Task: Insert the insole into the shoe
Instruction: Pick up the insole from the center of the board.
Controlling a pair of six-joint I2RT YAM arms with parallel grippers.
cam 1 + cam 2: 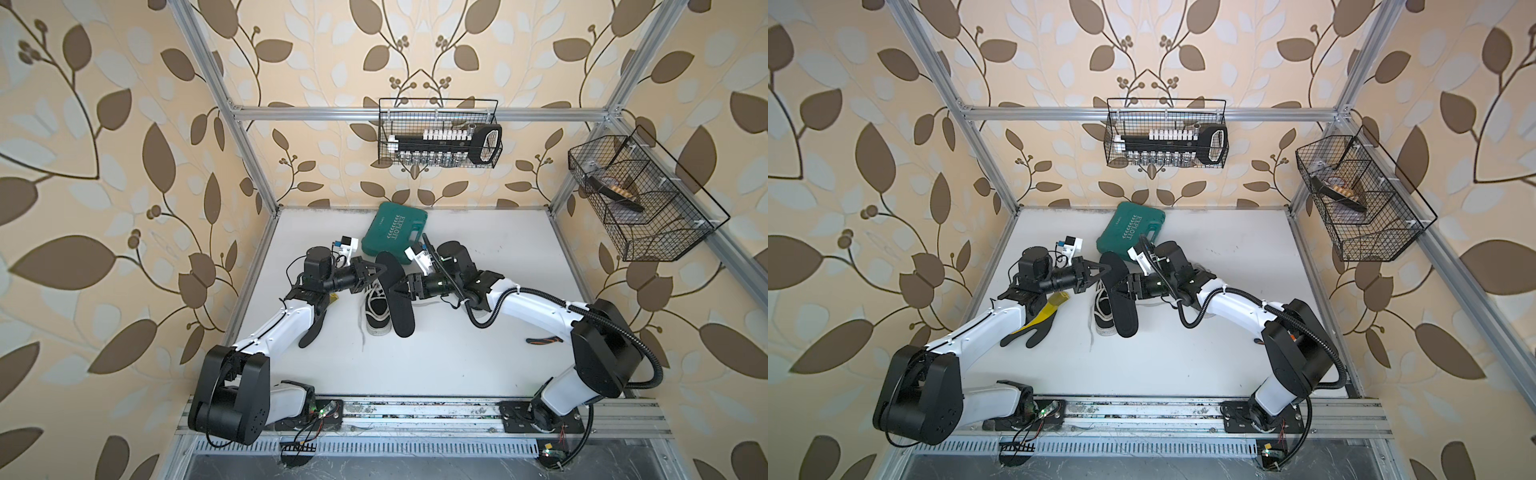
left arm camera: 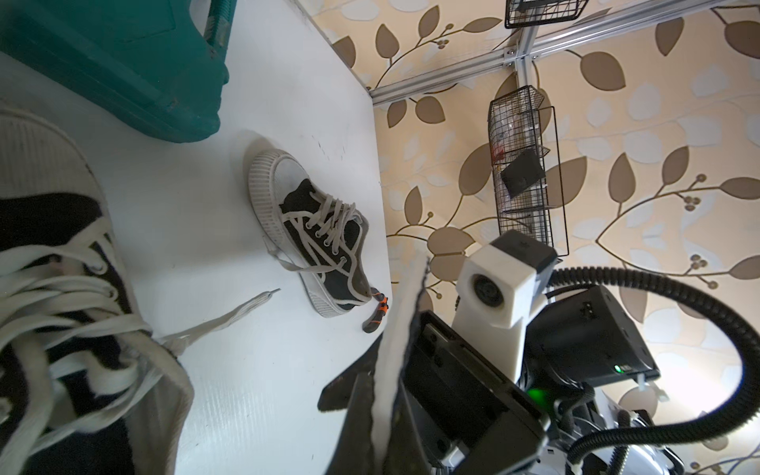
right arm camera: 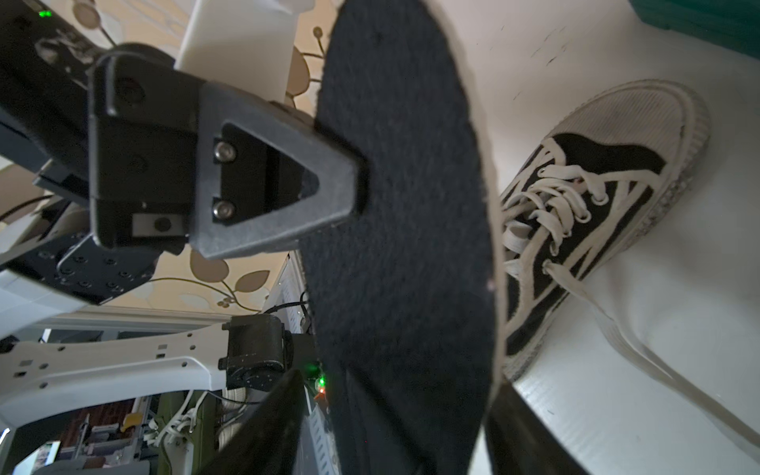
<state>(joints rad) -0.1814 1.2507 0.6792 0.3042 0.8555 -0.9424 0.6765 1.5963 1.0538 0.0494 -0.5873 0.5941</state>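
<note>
insole pinched in left pincer over shoe; right pincer spread wide around it

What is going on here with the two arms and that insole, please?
Both arms meet at a black insole held over the black-and-white shoe on the white table. The left gripper has its jaws shut on the insole near its far end. The right gripper sits at the insole's middle with its jaws open on either side of it. The insole is not yet inside the shoe.
</note>
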